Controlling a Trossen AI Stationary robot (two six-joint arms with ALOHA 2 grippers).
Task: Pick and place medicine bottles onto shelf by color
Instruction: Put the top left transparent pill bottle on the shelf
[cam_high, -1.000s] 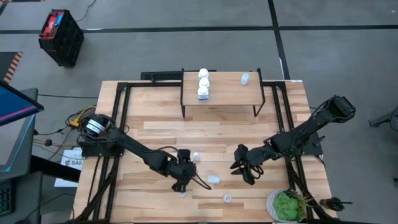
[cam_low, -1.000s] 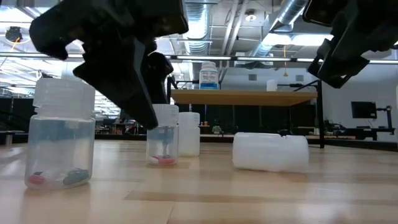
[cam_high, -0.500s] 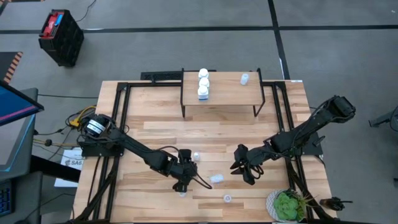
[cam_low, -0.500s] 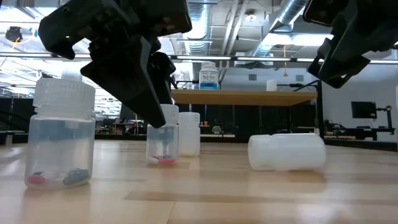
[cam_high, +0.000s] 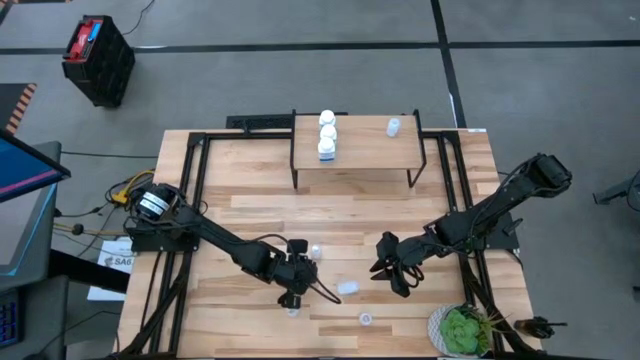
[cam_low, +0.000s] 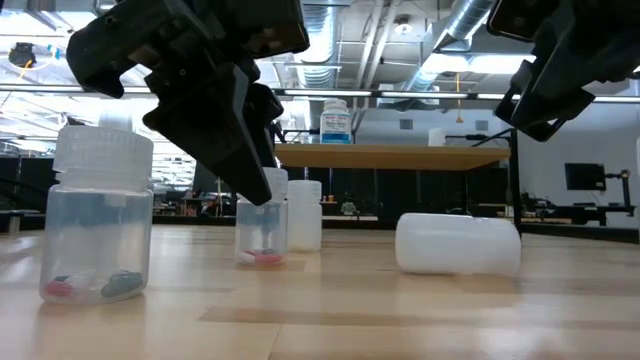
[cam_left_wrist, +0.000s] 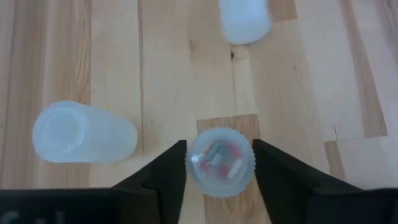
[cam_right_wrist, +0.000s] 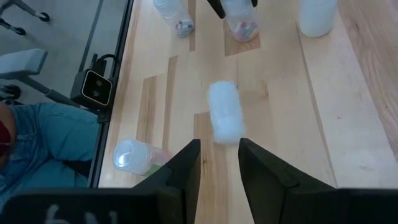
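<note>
the left gripper (cam_high: 292, 295) is seen low over the front of the slatted table (cam_high: 240, 215), at about 7 o'clock from the table's centre. in the left wrist view its two dark fingers (cam_left_wrist: 163, 172) are spread just wide enough to stand either side of an upright clear bottle (cam_left_wrist: 220, 161) with coloured pills inside; whether the pads press its sides cannot be told. a toppled white bottle (cam_high: 348, 287) lies on its side just beside it, at 3 o'clock from the left gripper, and a small upright white bottle (cam_high: 316, 251) stands at 1 o'clock from it.

the right gripper (cam_high: 386, 268) is held above the table at 3 o'clock from the toppled bottle, its fingers (cam_right_wrist: 180, 173) narrowly parted and empty. a clear bottle (cam_high: 367, 319) stands near the front edge, at 6 o'clock from the centre.

the shelf (cam_high: 355, 150) is placed at 12 o'clock on the table. three white bottles (cam_high: 326, 135) are lined up on its left part, and one pale bottle (cam_high: 393, 126) stands at its far right corner.
</note>
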